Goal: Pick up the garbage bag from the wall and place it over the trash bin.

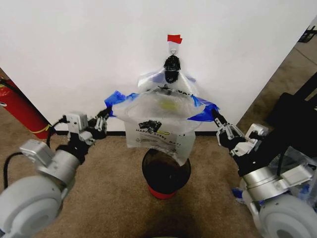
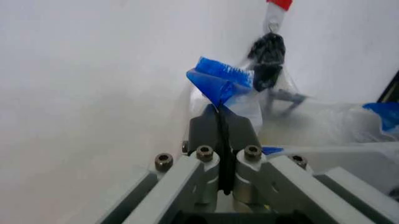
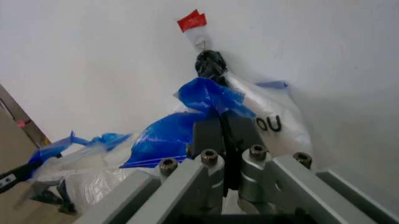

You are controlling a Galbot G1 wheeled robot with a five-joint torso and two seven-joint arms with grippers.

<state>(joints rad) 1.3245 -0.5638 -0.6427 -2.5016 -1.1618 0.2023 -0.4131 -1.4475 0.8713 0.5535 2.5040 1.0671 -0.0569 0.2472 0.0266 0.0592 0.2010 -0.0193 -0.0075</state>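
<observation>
The left gripper and right gripper are each clamped on a blue patch at one side of the garbage bag, stretching its mouth wide. The bag hangs between the two grippers, directly above the trash bin.
</observation>
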